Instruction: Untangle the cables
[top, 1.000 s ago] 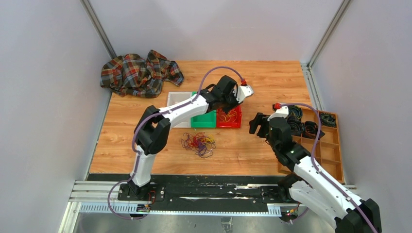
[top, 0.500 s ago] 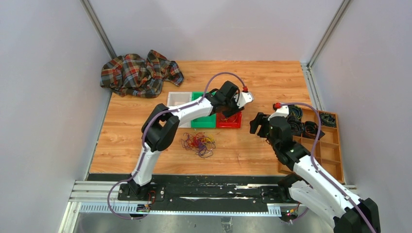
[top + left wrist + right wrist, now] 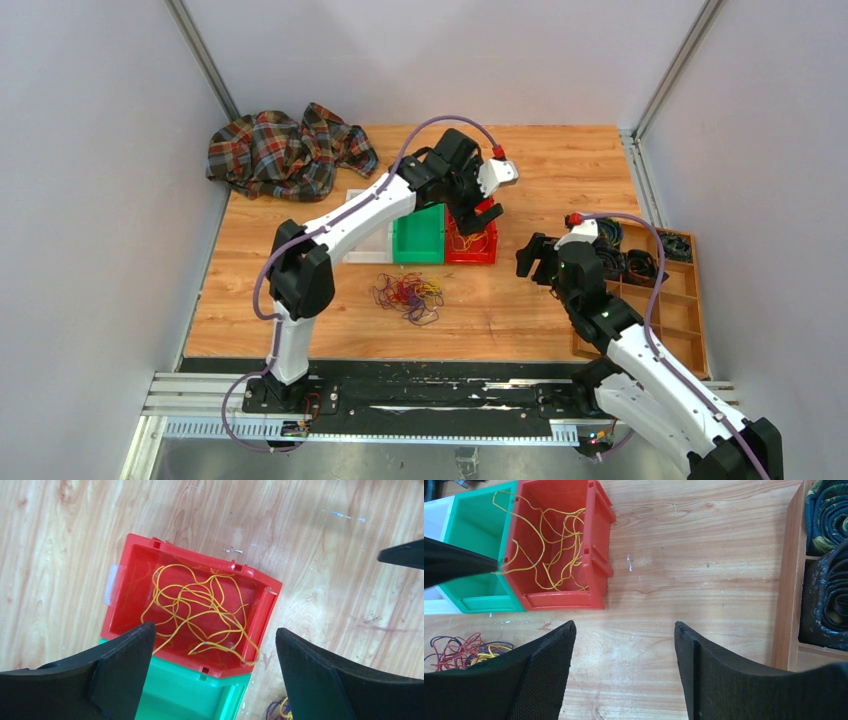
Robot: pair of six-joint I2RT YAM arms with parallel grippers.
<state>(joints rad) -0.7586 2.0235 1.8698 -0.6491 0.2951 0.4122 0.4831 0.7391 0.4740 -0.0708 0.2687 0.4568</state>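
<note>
Twice over, came upon the task's things: met yellow cables lying loose inside the red bin, then a tangled heap of red, yellow and dark cables on the bare table, just in front of the green bin. Found the left gripper hanging above the red bin, fingers spread wide, with nothing between them. Found the right gripper over bare wood between the red bin and the wooden tray, likewise wide apart and holding nothing. Saw the green bin touching the red one, and a white bin beyond it, partly under the left arm. Noted a plaid cloth crumpled at the far left corner, and dark coils in the tray's compartments.
</note>
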